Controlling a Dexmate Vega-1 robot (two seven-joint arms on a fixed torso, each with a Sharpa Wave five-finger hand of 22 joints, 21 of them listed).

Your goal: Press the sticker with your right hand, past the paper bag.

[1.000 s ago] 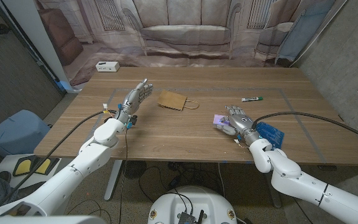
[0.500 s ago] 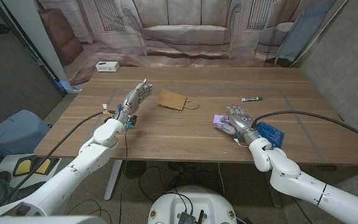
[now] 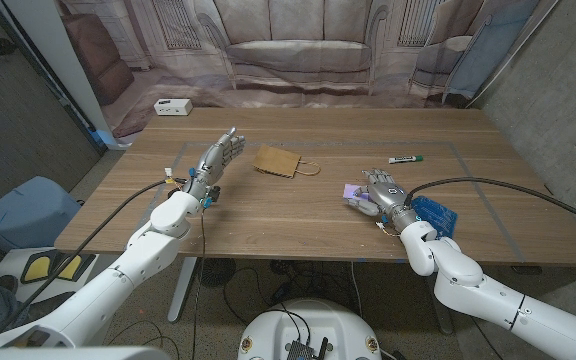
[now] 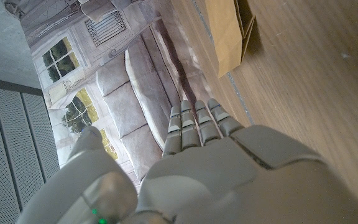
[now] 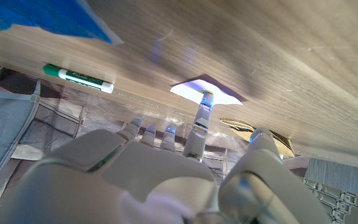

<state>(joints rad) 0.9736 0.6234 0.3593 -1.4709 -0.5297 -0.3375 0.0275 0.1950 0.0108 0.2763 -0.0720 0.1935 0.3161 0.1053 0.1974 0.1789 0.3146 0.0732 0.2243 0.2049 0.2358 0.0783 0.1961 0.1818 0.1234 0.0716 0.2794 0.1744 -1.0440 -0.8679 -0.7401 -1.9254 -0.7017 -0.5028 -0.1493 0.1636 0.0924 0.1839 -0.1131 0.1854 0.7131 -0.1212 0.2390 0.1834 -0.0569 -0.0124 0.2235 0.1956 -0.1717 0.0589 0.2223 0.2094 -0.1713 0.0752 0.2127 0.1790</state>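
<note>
Behind the wooden table (image 3: 298,215) hangs a backdrop (image 3: 298,45) printed with a sofa and windows. Near the middle of the tabletop lies the brown paper bag (image 3: 278,161), flat, its handle toward the robot's right. The sticker (image 3: 354,191), a small pale purple square, lies to the right of the bag and nearer the robot, well apart from it. The right hand (image 3: 382,195) is at the sticker; in the right wrist view one fingertip (image 5: 205,99) touches down on the sticker (image 5: 205,91) while the other fingers are spread and hold nothing. Just beside that hand's wrist lies a blue item (image 3: 435,214), and farther back on the right a marker (image 3: 405,159) with a green cap. The left hand (image 3: 215,158) hovers left of the bag, fingers straight, close together and empty. A white box (image 3: 172,107) sits at the far left corner.
</note>
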